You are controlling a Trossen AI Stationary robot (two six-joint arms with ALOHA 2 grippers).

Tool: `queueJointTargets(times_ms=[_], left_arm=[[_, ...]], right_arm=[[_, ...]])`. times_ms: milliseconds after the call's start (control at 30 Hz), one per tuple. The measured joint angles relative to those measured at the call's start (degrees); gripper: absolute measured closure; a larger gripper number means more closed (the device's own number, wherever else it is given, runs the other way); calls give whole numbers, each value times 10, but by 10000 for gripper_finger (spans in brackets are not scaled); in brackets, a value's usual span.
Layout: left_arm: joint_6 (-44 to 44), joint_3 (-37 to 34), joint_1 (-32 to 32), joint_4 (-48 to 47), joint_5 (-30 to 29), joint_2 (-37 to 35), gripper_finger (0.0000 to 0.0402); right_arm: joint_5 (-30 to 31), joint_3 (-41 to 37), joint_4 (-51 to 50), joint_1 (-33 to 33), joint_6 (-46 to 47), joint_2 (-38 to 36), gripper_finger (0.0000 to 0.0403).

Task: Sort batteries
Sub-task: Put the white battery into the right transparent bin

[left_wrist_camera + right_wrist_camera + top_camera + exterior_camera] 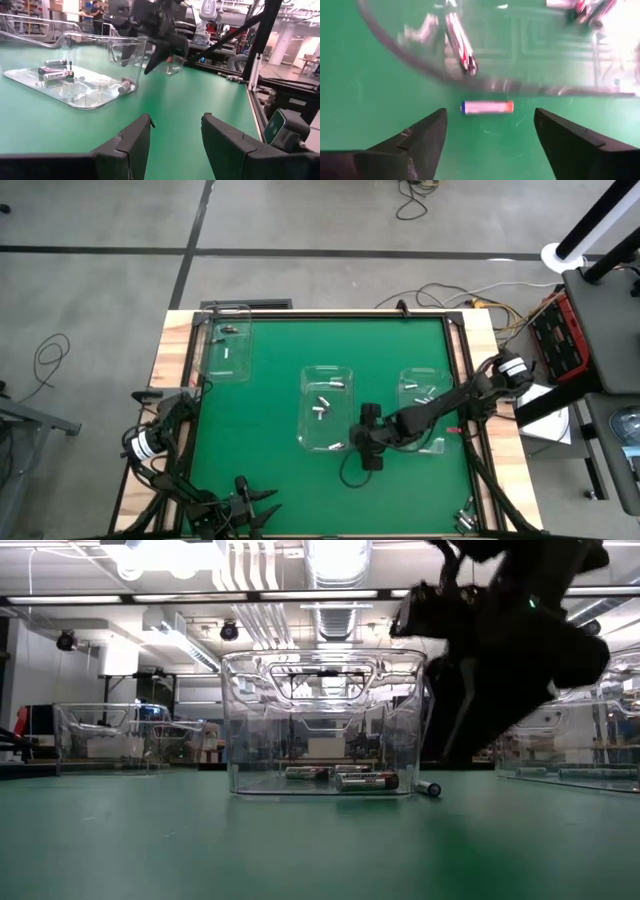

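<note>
A loose battery (486,107), white with a blue and an orange end, lies on the green mat just outside the right wall of the middle clear bin (328,408). The same battery (428,788) shows in the low view. My right gripper (490,120) hovers open over it, one finger on either side and apart from it. Several batteries (54,75) lie on the middle bin's floor. Others lie in the right bin (425,402) and the far-left bin (225,345). My left gripper (175,120) waits open at the table's near left.
The three clear bins stand on the green mat (260,430), with free mat between them and along the near edge. The right arm (440,405) reaches across the right bin. A wooden frame (178,340) borders the table.
</note>
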Motion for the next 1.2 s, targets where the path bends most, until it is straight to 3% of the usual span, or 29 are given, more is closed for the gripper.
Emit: queueJointTargets(times_ms=[200, 533, 867, 1200], left_arm=[[1, 0, 0, -1, -2, 0, 245], [9, 0, 1, 0, -25, 0, 245], [10, 0, 5, 0, -26, 0, 245], [10, 0, 5, 1, -26, 0, 245]], right_arm=[[-1, -61, 112, -5, -23, 2, 93], [0, -163, 309, -9, -25, 2, 109], [1, -162, 342, -13, -29, 44, 120], [-11, -158, 306, -13, -16, 57, 184]])
